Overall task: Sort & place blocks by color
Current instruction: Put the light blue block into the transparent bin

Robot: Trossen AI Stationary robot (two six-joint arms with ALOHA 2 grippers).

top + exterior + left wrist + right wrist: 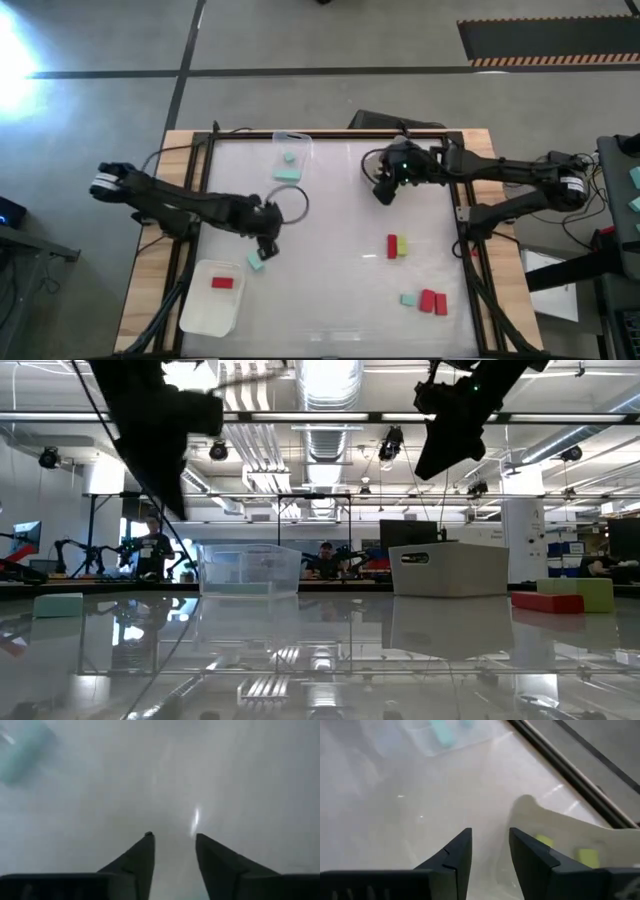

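Observation:
My left gripper [268, 246] is open above the table's left-middle, with nothing between its fingers [172, 852]. A mint-teal block [257, 262] lies flat on the table just near of it, blurred in the left wrist view [22, 750]. My right gripper [383, 192] hangs open and empty [490, 850] over the far middle. A red block [392, 245] and a yellow-green block [403, 246] lie side by side on the table. Nearer the front lie a mint block [409, 299] and two red ones [433, 302].
A near-left tray [205, 310] holds one red block [222, 283]. A far tray [292, 142] holds two mint blocks [288, 165]. A third tray [560, 827] beside my right gripper holds yellow-green blocks [587, 854]. A cable loop [292, 205] lies near the left arm.

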